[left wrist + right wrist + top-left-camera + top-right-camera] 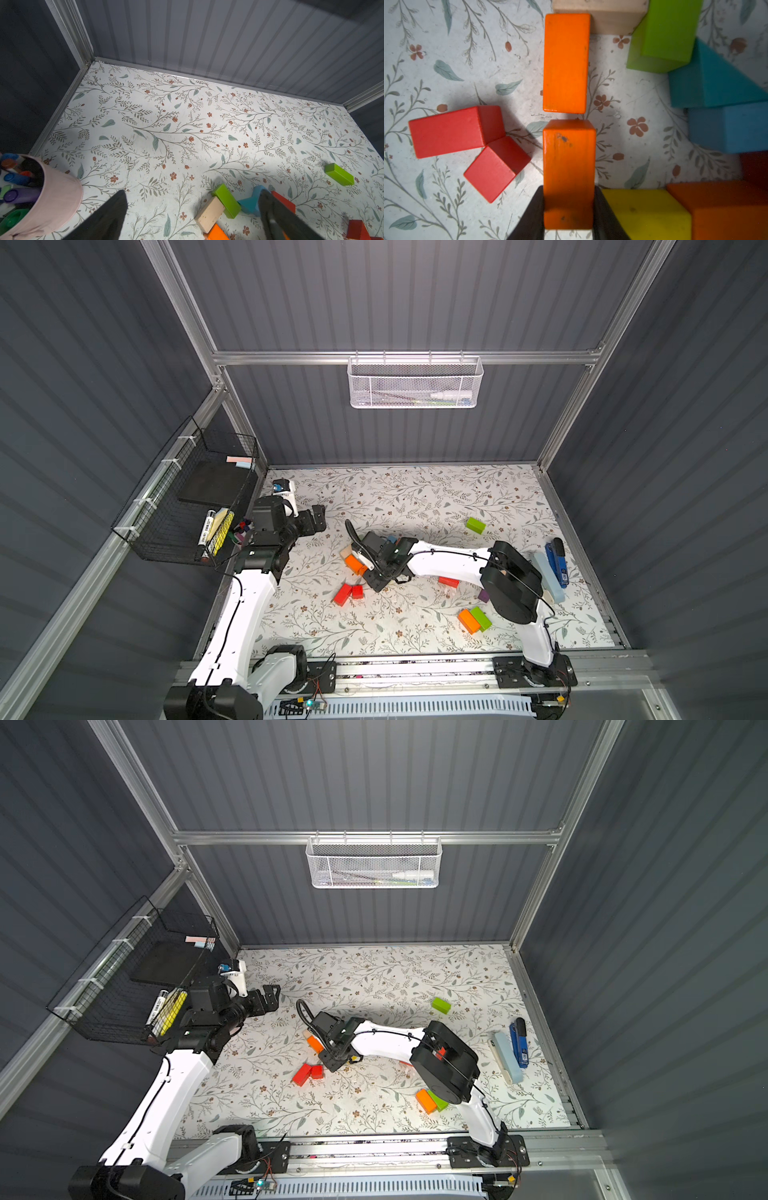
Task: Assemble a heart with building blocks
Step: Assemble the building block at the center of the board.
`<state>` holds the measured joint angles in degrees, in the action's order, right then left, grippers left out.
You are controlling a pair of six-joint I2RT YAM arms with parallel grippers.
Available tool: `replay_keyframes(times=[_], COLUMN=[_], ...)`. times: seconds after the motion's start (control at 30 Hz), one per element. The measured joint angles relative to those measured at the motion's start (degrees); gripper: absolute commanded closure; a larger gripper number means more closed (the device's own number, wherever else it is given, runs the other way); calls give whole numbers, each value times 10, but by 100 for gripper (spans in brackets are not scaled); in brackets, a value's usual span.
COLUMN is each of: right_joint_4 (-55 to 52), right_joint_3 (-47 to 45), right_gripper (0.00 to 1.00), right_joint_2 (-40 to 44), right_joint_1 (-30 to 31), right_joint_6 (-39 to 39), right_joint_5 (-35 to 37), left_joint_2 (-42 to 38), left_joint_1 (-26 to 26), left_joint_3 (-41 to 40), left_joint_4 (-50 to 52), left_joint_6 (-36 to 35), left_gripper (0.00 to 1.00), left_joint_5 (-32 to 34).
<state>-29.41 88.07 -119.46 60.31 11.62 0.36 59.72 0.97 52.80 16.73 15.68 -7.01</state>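
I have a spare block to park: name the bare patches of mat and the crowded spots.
Bare: the back strip between the rear wall and the lone green brick; the front strip between the red pair and the rail. Crowded: around the right gripper, where bricks cluster.

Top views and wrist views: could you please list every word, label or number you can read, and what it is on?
Nothing is legible.
White marker in the wire basket: dark print, too small to read.
Blue stapler: pale label, too blurred.
Building blocks: no markings.
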Motion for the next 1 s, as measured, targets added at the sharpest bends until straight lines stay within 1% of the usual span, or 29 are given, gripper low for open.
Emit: replay_keyframes(times=[0.27,0.57,0.63,0.8,0.87,1.0], right_joint_4=[-2,-3,-3,-3,-3,-3], right_joint_3=[8,12,12,12,12,12], right_gripper=[76,74,71,61,59,53], right_joint_2=[-18,-20,-20,-20,-20,-20], right_joint_1=[0,1,1,2,2,3], right_joint_6=[1,3,4,5,5,4], right_joint_5=[0,-1,-2,-4,-4,-1], left_joint_2=[0,1,1,1,1,2], left_joint_1=[0,0,0,0,0,0], left_joint_3=[0,-1,-1,-1,-1,-1], left_joint_4=[0,-2,-3,-4,-4,-4], left_joint_6=[-2,-2,-2,-2,-2,-2], left_gripper=[1,1,1,1,1,1], left_joint_5=[-7,-14,-14,-16,-18,-24])
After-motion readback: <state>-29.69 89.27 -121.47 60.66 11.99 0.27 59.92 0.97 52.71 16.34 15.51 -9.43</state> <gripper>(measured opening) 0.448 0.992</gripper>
